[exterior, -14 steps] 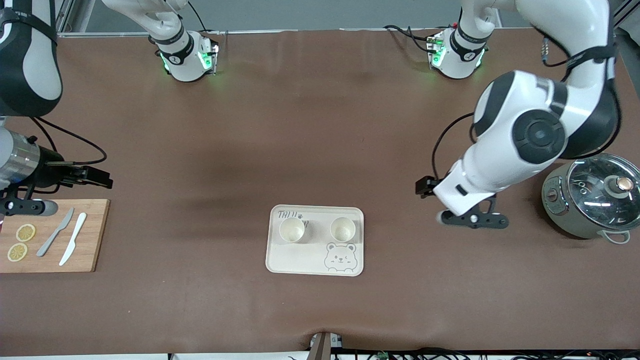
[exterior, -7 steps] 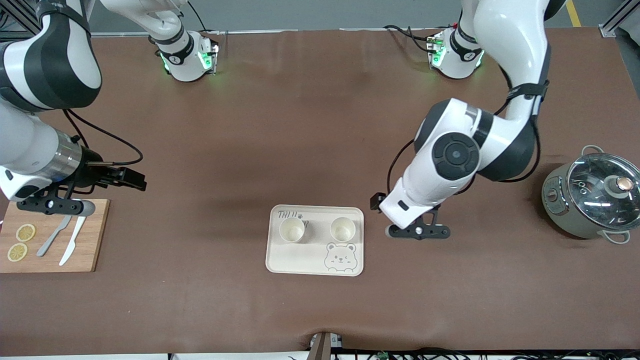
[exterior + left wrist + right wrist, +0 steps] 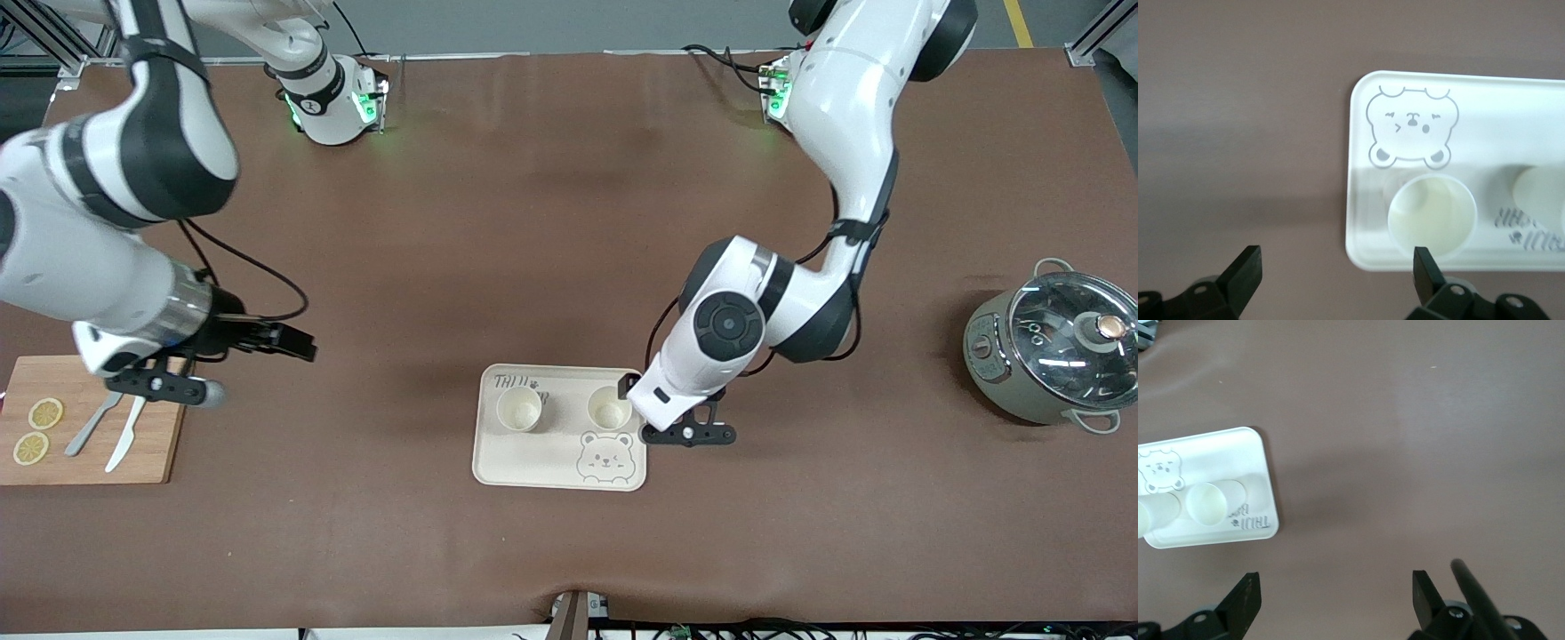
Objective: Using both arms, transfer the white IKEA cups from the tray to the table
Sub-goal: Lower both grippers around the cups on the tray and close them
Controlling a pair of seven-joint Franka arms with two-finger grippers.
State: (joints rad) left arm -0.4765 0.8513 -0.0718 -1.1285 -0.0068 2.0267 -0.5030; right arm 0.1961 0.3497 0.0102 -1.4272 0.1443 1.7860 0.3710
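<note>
Two white IKEA cups stand upright and empty, side by side, on the cream bear tray [image 3: 533, 462] at the table's middle. One cup [image 3: 519, 409] is toward the right arm's end, the other [image 3: 609, 409] toward the left arm's end. My left gripper [image 3: 669, 407] is over the tray's edge beside the second cup. In the left wrist view it [image 3: 1336, 273] is open and empty, with that cup [image 3: 1431, 217] just past one fingertip [image 3: 1425, 267]. My right gripper [image 3: 133, 356] is over bare table between the cutting board and the tray. In the right wrist view it [image 3: 1336, 597] is open and empty, well apart from the tray [image 3: 1238, 453].
A wooden cutting board [image 3: 164, 444] with two lemon slices [image 3: 37, 431], a grey knife and a white knife [image 3: 130, 436] lies at the right arm's end. A grey pot with a glass lid [image 3: 1058, 356] stands at the left arm's end.
Both arms swung toward the tray. The left gripper moved from near the pot to the tray's edge. The right gripper moved from the cutting board's edge toward the tray.
</note>
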